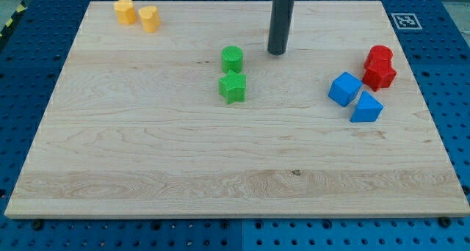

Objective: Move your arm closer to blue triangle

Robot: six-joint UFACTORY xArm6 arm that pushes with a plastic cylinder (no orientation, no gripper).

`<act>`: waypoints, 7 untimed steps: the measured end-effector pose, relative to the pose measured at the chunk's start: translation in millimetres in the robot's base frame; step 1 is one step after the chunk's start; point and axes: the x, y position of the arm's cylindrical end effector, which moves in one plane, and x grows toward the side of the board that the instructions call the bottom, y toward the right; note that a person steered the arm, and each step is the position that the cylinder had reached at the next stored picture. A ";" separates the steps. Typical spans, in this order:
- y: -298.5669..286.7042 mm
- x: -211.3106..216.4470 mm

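My tip (276, 53), a bare rod with no fingers to spread or pinch, rests on the counter (147, 148) in the upper middle of the frame, and the blue triangle (366, 108) lies well apart toward the lower right, just beside the blue cube (344, 88).

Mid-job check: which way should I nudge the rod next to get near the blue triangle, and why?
Probably slide my tip toward the view's lower right. The blue triangle lies at the view's right, below the blue cube and the red blocks. My tip sits just right of the green cylinder. Aim slightly below the cube to avoid bumping it.
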 end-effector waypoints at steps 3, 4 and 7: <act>-58.0 -17.4; -57.0 -16.7; -10.8 51.0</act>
